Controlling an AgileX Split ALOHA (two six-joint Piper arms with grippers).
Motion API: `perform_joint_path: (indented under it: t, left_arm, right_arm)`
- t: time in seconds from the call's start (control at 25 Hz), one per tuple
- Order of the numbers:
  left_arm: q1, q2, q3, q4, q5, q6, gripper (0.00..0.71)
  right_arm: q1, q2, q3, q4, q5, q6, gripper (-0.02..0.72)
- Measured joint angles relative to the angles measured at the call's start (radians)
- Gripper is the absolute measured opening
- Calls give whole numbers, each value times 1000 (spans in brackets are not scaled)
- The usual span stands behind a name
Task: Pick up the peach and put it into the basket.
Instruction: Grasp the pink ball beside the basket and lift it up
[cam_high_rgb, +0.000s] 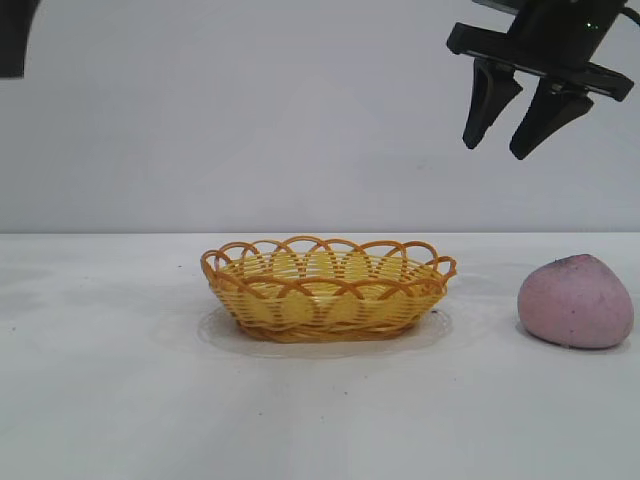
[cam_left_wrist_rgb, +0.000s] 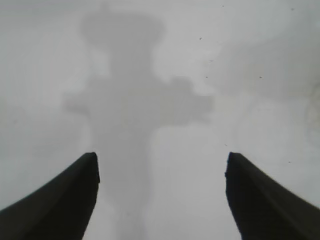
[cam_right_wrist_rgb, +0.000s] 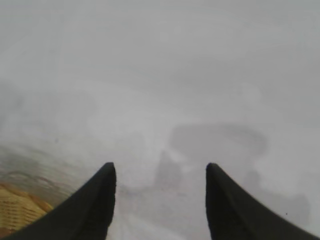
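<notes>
Your view: peach (cam_high_rgb: 575, 301) right of basket (cam_high_rgb: 327, 288) on white counter (cam_high_rgb: 120, 400) | right end effector (cam_high_rgb: 508, 128) above, empty, fingers apart | left end effector (cam_left_wrist_rgb: 160, 175) likewise | no writing legible

My fingers (cam_high_rgb: 508, 118) are plain matte black. The basket (cam_high_rgb: 328, 290) is yellow wickerwork with an orange rim of looped scallops. The peach (cam_high_rgb: 576, 301) is dusty pink, speckled, darkening to grey at its top. The table (cam_high_rgb: 120, 400) is plain white.
</notes>
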Motion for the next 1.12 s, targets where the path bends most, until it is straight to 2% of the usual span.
perform_joint_path:
  t: [0.24, 0.48, 0.84, 1.12]
  left_arm:
    - [0, -270, 333, -43, -84, 0, 470]
    - [0, -585, 534, -84, -88, -2, 470]
    - [0, -1078, 672, -92, -84, -4, 470]
    - [0, -1377, 690, -92, -76, -4, 470]
  right_arm:
    - [0, 0, 0, -4, 0, 0, 389]
    - [0, 0, 0, -7, 0, 0, 389]
    - [0, 0, 0, -7, 0, 0, 389]
    - [0, 0, 0, -14, 0, 0, 389]
